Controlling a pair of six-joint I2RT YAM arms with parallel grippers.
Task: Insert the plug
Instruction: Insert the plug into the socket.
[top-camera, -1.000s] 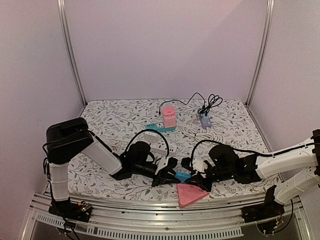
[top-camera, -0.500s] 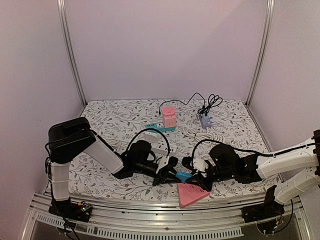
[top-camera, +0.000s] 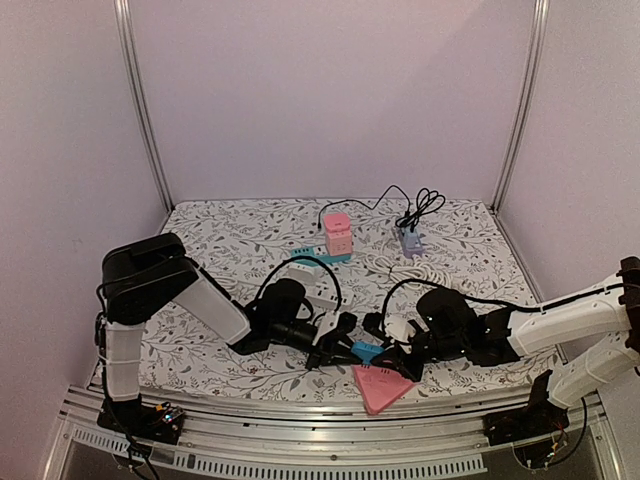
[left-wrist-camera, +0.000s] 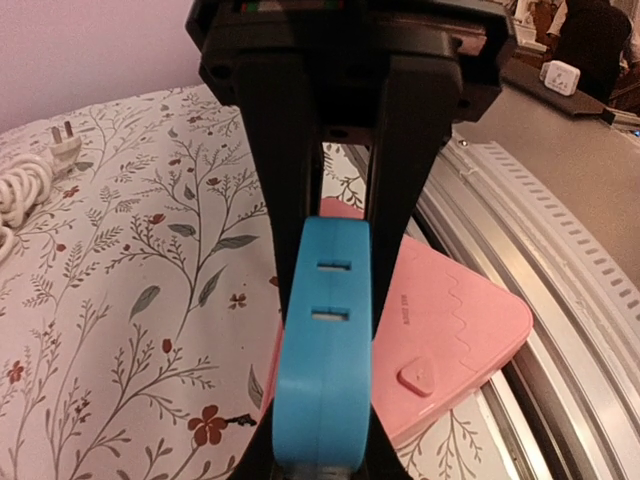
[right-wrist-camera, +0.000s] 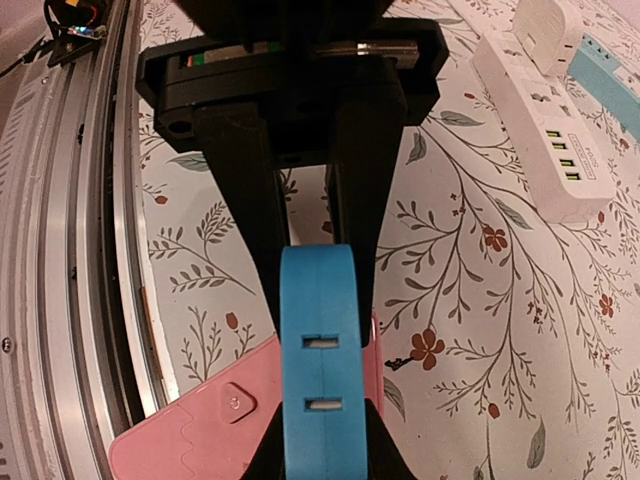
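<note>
Where the bench (top-camera: 220, 240) meets its metal front rail (top-camera: 300, 425), room is tightest: both arms work right at that near edge, while the back half of the flowered cloth lies open between pale lilac walls. Left arm (top-camera: 190, 300) and right arm (top-camera: 560, 320) both reach low and inward, wrists nearly level, meeting nose to nose. A white power strip (top-camera: 305, 283) lies just behind the left wrist; a pink cube socket (top-camera: 338, 235) and a lilac strip (top-camera: 410, 240) sit well back. A pink wedge (top-camera: 380, 388) rests beside the rail, under the meeting point. The left gripper (top-camera: 345, 352) and right gripper (top-camera: 385, 355) each clamp one end of a blue socket block (top-camera: 365, 351), slots facing up; whether it touches the wedge is unclear. A white plug (left-wrist-camera: 60, 148) lies on the cloth, well apart from both.
</note>
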